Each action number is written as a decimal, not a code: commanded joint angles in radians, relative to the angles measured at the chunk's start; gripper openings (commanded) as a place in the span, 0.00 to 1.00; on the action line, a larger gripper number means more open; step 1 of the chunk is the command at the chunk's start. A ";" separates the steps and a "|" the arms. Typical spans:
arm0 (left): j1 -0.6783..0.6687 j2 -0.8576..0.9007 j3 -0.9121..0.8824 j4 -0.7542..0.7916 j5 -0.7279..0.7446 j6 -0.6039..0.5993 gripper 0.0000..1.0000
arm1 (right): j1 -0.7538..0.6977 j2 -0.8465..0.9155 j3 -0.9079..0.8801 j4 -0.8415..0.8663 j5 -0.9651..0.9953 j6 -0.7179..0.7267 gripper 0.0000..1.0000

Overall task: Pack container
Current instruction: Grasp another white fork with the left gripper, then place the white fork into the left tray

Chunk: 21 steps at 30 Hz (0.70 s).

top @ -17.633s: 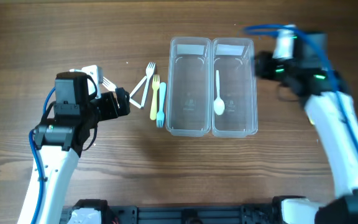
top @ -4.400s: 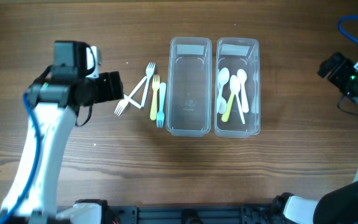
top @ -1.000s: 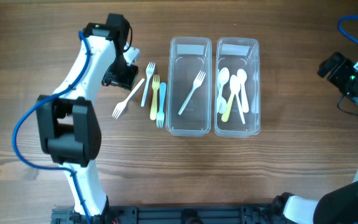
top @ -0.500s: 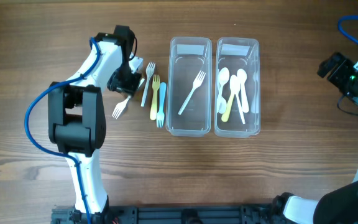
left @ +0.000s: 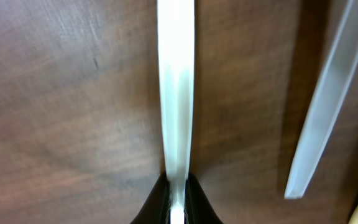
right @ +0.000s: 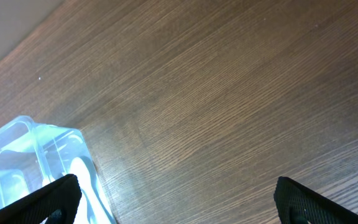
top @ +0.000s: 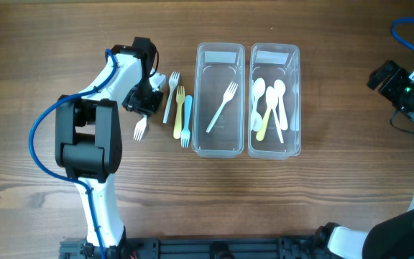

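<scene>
Two clear containers stand side by side: the left container (top: 201, 101) holds one white fork (top: 223, 106), the right container (top: 293, 101) holds several white spoons and a yellow one (top: 268, 108). My left gripper (top: 149, 102) is down at the table, shut on the handle of a white fork (left: 176, 93), whose tines (top: 139, 129) stick out toward the front. The dark fingertips (left: 154, 208) pinch the handle from both sides. My right gripper (right: 179, 205) hovers open, with nothing in it, at the far right (top: 388, 78) beyond the containers.
A pale fork (top: 171, 90), a yellow fork (top: 180, 108) and a blue fork (top: 186, 124) lie on the table between the left gripper and the containers. The pale fork's handle (left: 328, 99) lies close to the right of the held one. A container corner (right: 30, 155) shows in the right wrist view.
My left gripper has come down onto the white fork's handle and shut on it; the fork has turned slightly. The right arm has moved away to the right.
</scene>
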 commanded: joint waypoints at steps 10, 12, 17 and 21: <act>-0.180 -0.375 0.294 -0.116 0.170 -0.330 0.04 | 0.002 -0.007 0.013 0.003 -0.004 0.014 1.00; -0.249 -0.391 0.294 -0.093 0.164 -0.378 0.04 | 0.002 -0.007 0.013 0.003 -0.004 0.014 1.00; -0.354 -0.302 0.269 -0.029 0.140 -0.459 0.04 | 0.002 -0.007 0.013 0.003 -0.004 0.014 1.00; -0.405 -0.176 0.262 0.027 0.139 -0.473 0.04 | 0.002 -0.005 0.013 0.003 -0.004 0.014 1.00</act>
